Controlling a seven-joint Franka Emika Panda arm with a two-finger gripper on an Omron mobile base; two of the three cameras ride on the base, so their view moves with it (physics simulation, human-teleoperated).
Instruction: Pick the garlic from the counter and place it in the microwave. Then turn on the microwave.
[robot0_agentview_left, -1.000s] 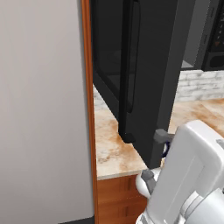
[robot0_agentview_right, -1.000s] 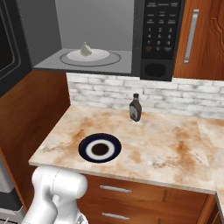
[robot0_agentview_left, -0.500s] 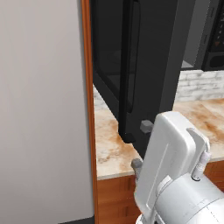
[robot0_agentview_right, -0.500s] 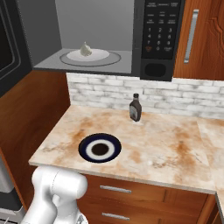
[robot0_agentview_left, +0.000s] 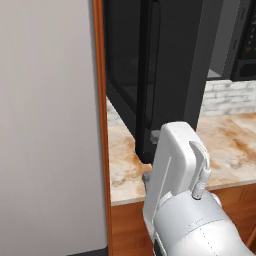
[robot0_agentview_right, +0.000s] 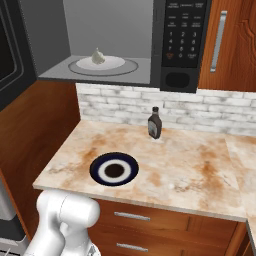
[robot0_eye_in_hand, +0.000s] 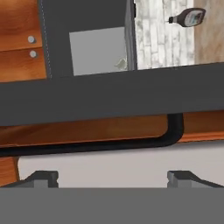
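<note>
Two dark fingertips (robot0_eye_in_hand: 41, 177) are standing wide apart in your hand view, gripper (robot0_eye_in_hand: 113, 178) holding nothing, facing the swung-open microwave door's edge (robot0_eye_in_hand: 109, 100) and handle (robot0_eye_in_hand: 131, 142). You're seeing the garlic (robot0_agentview_right: 98, 56) sitting on the turntable plate (robot0_agentview_right: 122, 63) inside the microwave (robot0_agentview_right: 125, 40). In the left base view the arm is blocking part of the counter (robot0_agentview_left: 230, 145). Sauce bottle (robot0_agentview_right: 154, 123) and dark-rimmed plate (robot0_agentview_right: 114, 170) are sitting on the counter, well apart; bottle label too small to read.
</note>
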